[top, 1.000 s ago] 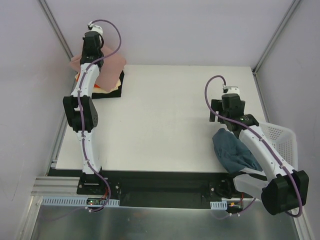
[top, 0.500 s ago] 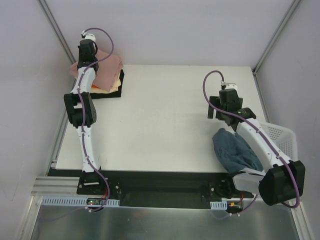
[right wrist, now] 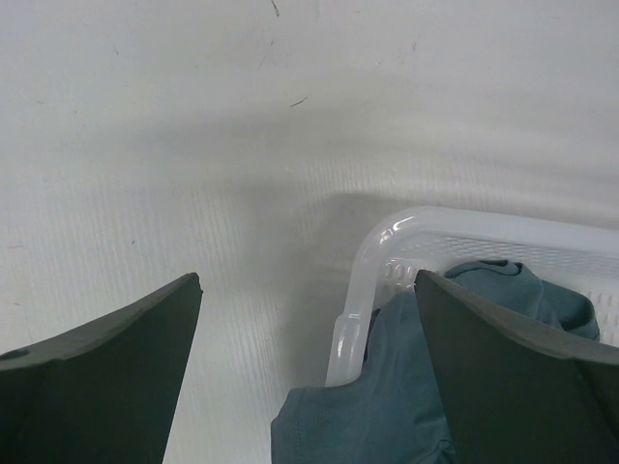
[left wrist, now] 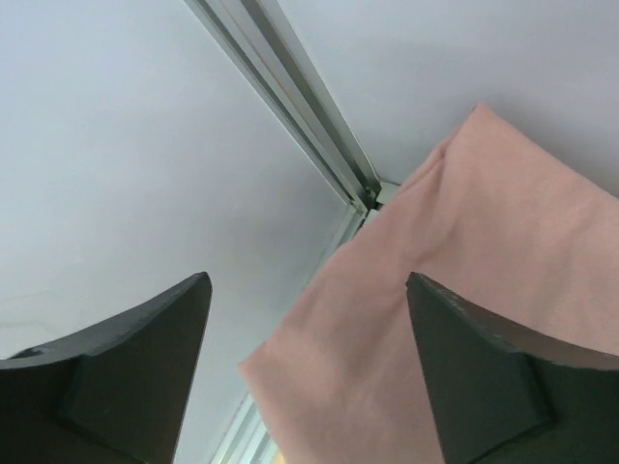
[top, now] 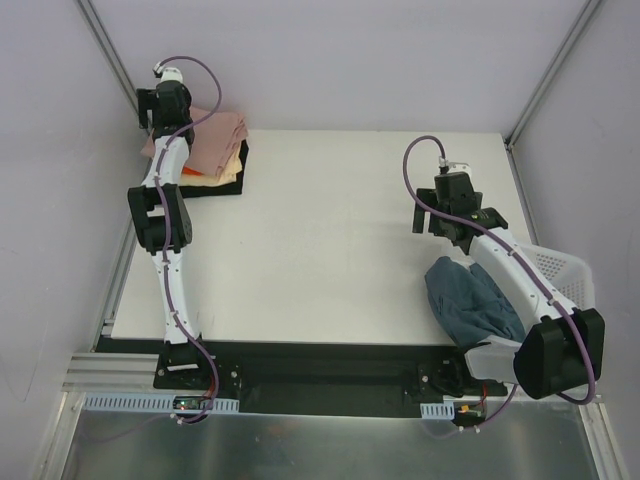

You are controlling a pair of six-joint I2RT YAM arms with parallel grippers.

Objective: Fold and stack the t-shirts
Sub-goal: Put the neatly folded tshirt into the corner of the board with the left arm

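Left gripper [left wrist: 308, 282] released pink shirt [top: 215, 137] (jaws now apart); right gripper [right wrist: 308, 278] wide open, empty.

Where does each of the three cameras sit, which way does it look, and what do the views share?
Top external: fixed above and behind the arm bases, looking down on the table; both arms show in full.
Left wrist: on the left arm, looking past the open left claw at the pink t-shirt and a wall corner.
Right wrist: on the right arm, looking down past the open right claw at the table, basket and blue t-shirt.
Shared: top and left wrist both show the pink t-shirt; top and right wrist both show basket and blue t-shirt.
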